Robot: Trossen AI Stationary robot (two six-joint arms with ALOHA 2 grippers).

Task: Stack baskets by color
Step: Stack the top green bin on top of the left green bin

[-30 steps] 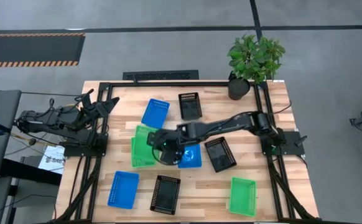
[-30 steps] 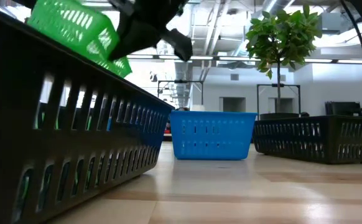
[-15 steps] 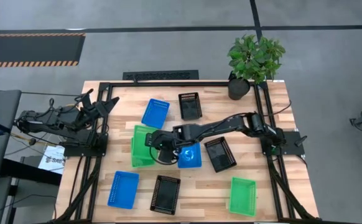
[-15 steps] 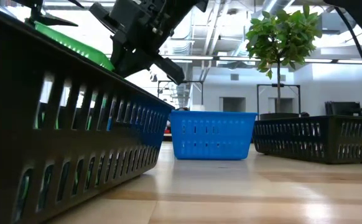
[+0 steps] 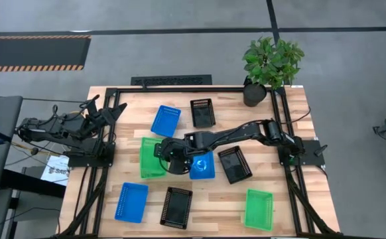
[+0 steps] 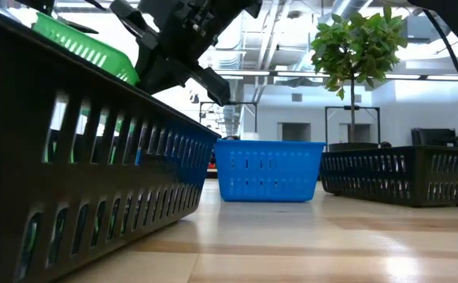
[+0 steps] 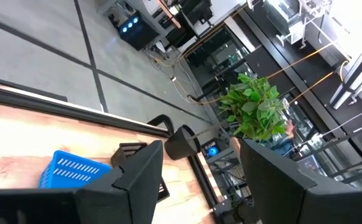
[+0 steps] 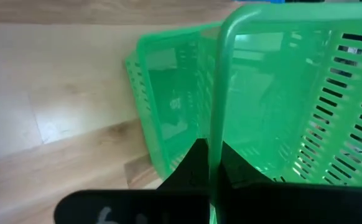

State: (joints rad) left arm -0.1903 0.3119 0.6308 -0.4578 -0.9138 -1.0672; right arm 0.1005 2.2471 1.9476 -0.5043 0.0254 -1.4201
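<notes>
A green basket (image 5: 150, 157) hangs tilted over a second green basket (image 8: 168, 99) at the table's middle left, with my right gripper (image 5: 168, 155) shut on its rim. In the low view the held basket (image 6: 79, 43) shows above the near black basket's wall. My left gripper (image 5: 113, 111) waits open at the table's far left, holding nothing. Other baskets rest on their bottoms on the table: blue ones (image 5: 166, 120) (image 5: 201, 166) (image 5: 131, 202), black ones (image 5: 202, 113) (image 5: 235, 164) (image 5: 176, 206), and a green one (image 5: 258, 209). My right gripper pinches the top rim (image 8: 213, 143) of the held green basket's wall on the table's right side, one finger inside the basket and one outside. The fingers come slanting down from the table's right. The basket is tilted over the lower green basket; whether the two touch I cannot tell.
A potted plant (image 5: 270, 63) stands at the far right corner. A black frame (image 5: 180, 89) runs along the table's edges. Bare wood lies between the near-row baskets and around the table's near right.
My right gripper has gone down and a little toward the table's left edge with the green basket. The basket has sunk from a steep tilt high up until it lies nearly in line over the other green basket.
</notes>
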